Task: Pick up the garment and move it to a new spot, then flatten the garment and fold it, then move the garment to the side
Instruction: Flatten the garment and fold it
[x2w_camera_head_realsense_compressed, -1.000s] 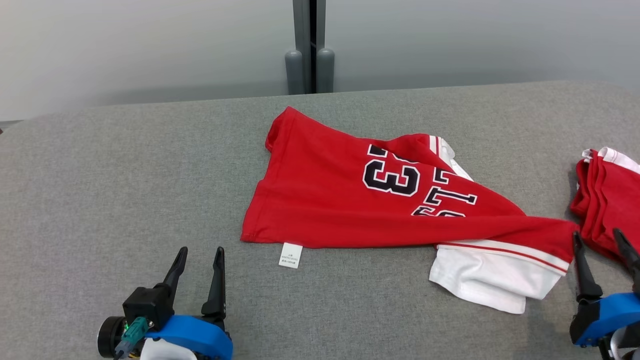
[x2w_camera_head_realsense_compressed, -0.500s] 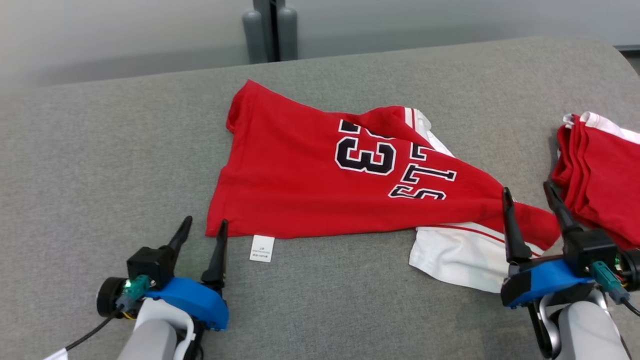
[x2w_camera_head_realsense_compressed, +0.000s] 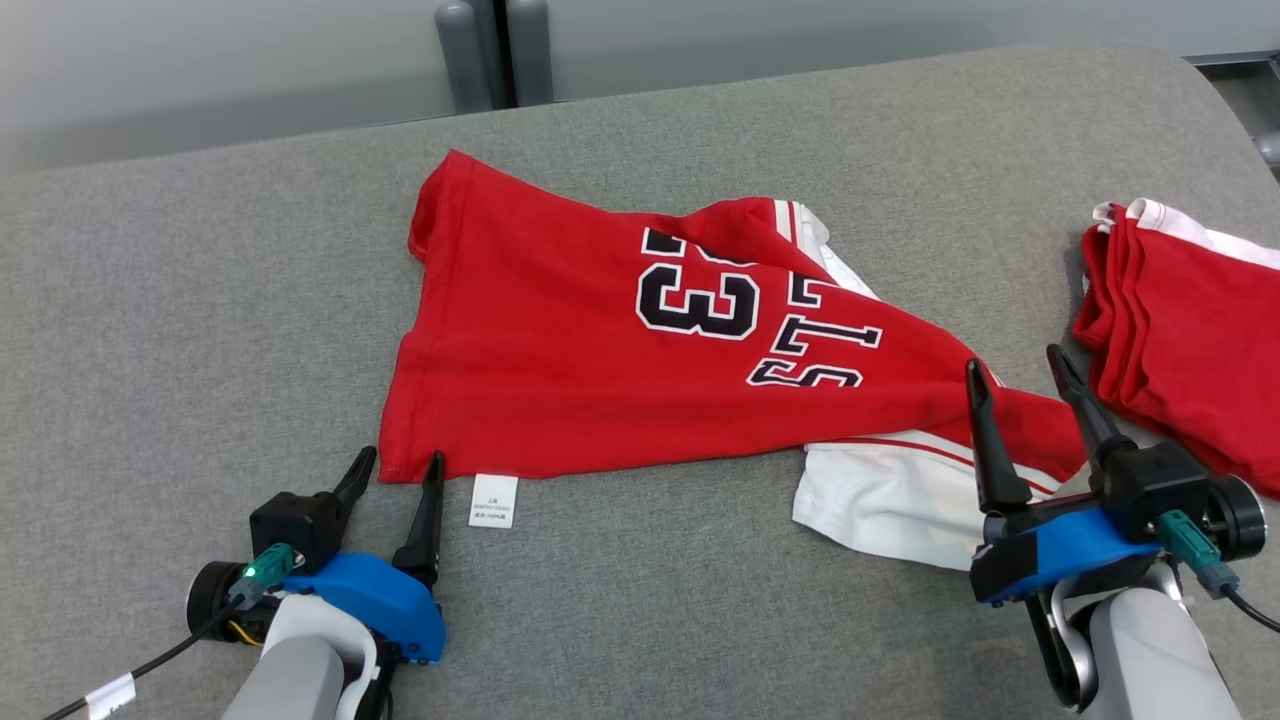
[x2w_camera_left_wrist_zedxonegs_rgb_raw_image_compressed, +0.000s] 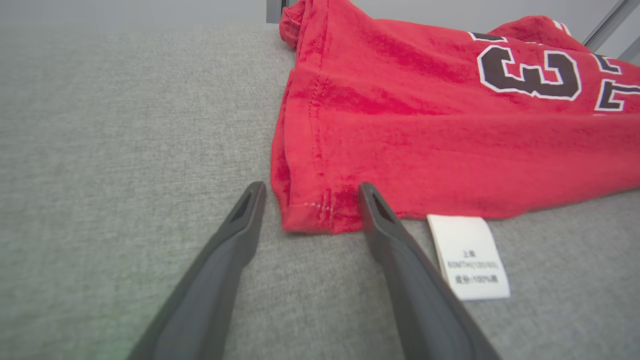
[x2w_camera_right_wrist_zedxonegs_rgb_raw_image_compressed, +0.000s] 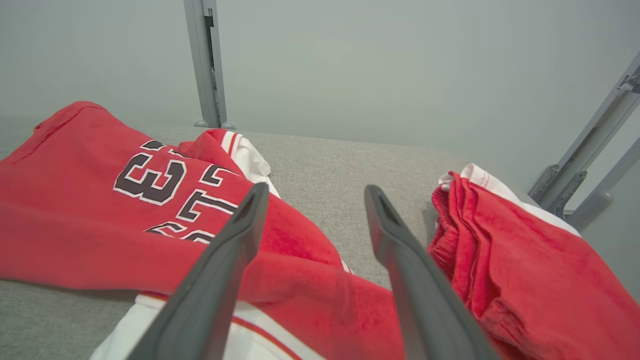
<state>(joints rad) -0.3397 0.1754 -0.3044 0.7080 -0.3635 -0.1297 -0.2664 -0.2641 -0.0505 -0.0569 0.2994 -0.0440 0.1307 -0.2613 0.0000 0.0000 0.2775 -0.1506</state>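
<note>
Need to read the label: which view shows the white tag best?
Left wrist view: the white tag lies large, print lines visible. The head view shows it small below the jersey hem. The right wrist view faces the jersey's other end.

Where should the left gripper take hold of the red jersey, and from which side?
Grip the hem corner of the red jersey nearest the robot, coming in low from the near edge. That corner lies flat on the table, juts out beside the care label, and lines up between the fingers of the open left gripper.
</note>
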